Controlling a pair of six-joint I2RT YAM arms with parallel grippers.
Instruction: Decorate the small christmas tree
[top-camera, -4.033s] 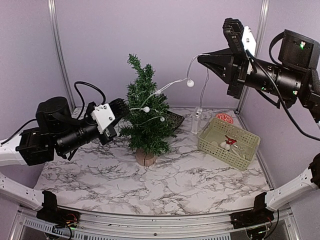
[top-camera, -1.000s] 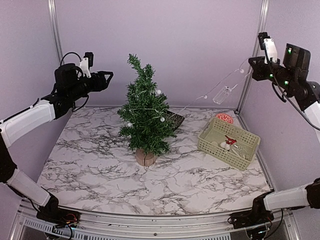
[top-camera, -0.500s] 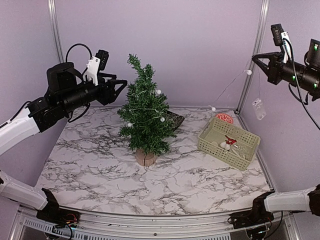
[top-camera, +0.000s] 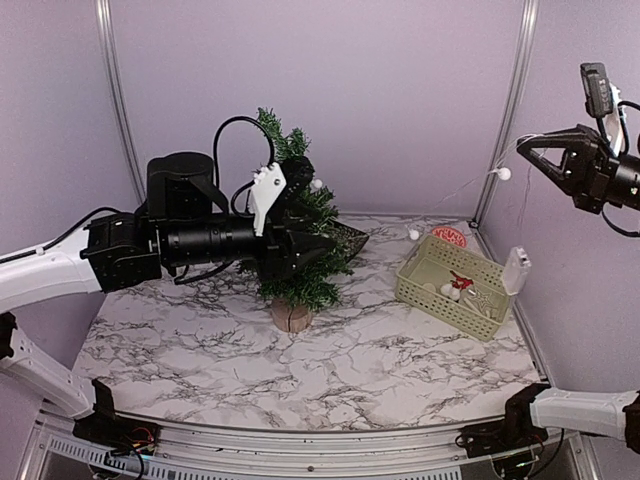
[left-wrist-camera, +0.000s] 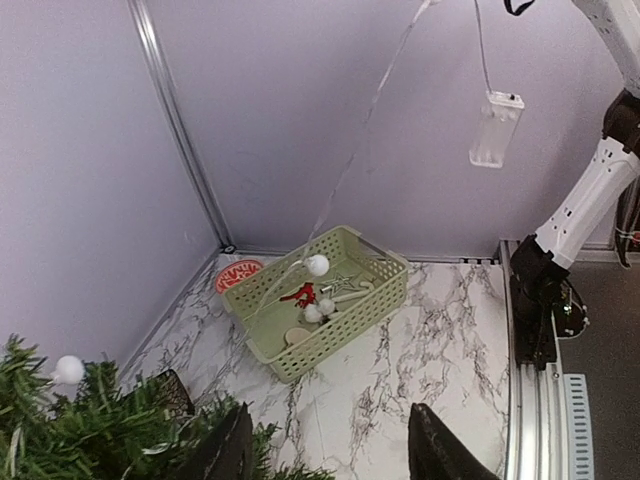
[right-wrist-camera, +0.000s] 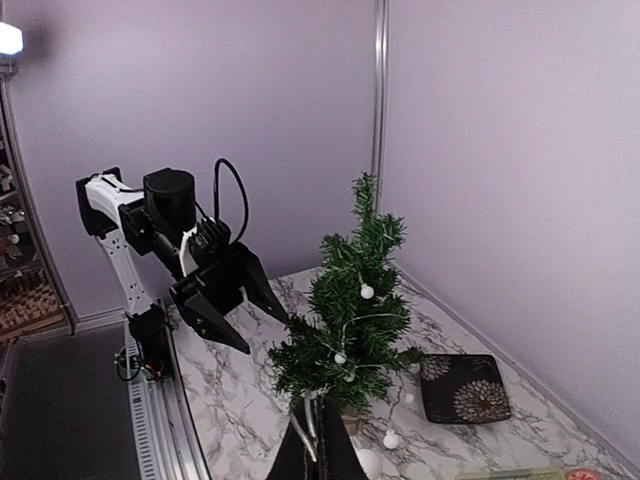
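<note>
The small dark-green bristly christmas tree (top-camera: 305, 285) on a round wooden base stands far centre on the marble table (top-camera: 350, 370). The left gripper (right-wrist-camera: 258, 330), jaws apart and empty, has moved in against it. The right gripper (top-camera: 520, 148), clamped on the white-bead light string (top-camera: 504, 173), has drawn it rightward, so I think the draping goes on.

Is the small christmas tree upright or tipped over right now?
Upright. The small christmas tree points straight up from its log-slice base, which sits flat on the table.

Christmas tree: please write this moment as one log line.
left hand: open, beside small christmas tree | right hand: shut on light string | battery box: hanging
</note>
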